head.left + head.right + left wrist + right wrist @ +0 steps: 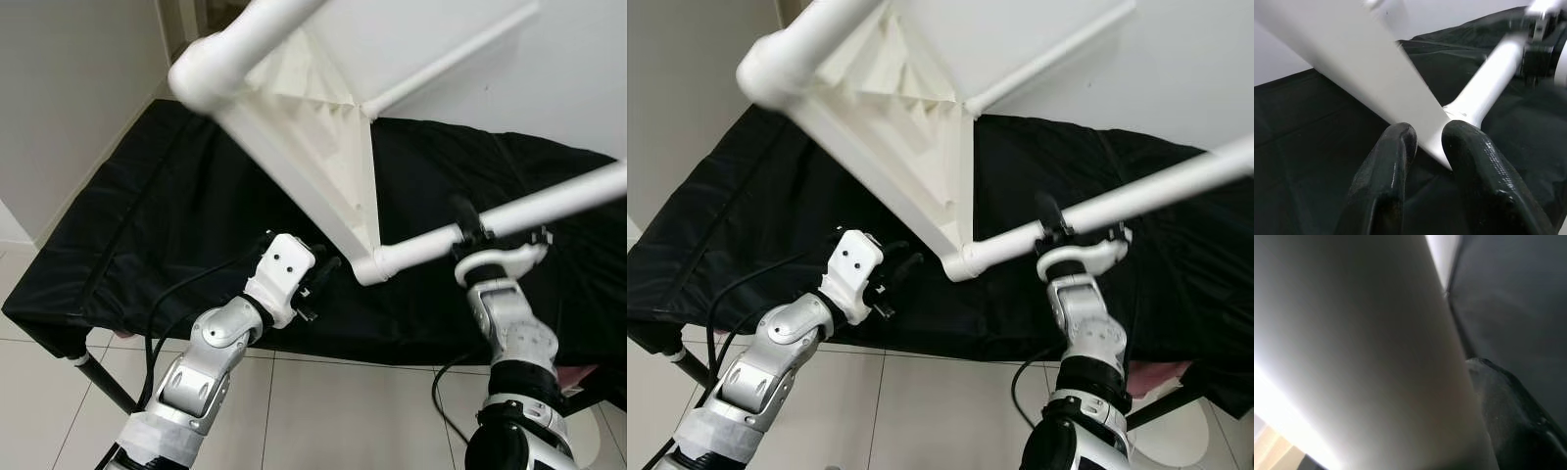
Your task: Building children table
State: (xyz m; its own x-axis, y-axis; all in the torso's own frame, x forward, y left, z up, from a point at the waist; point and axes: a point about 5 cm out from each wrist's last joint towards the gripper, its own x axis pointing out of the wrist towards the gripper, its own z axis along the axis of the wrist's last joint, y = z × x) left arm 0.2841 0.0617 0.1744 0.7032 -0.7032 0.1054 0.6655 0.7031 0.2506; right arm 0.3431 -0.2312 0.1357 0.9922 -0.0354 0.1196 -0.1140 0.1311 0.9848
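The white children's table (323, 147) hangs tilted in the air over a black-covered bench, its ribbed underside (921, 108) facing me. One white leg (549, 201) runs from the low corner joint (372, 266) out to the right. My right gripper (468, 237) is shut around that leg close to the joint; in the right wrist view the leg (1361, 352) lies against a black finger (1513, 406). My left gripper (328, 269) sits just left of the low corner, fingers a little apart, with the table's edge (1376, 68) just beyond the tips (1400, 137).
The black cloth bench (176, 196) spans the view under the table, its front edge near my arms. A second leg (235, 49) sticks out at the upper left. A black cable (186, 284) trails from my left wrist. White tiles (323, 411) lie below, walls behind.
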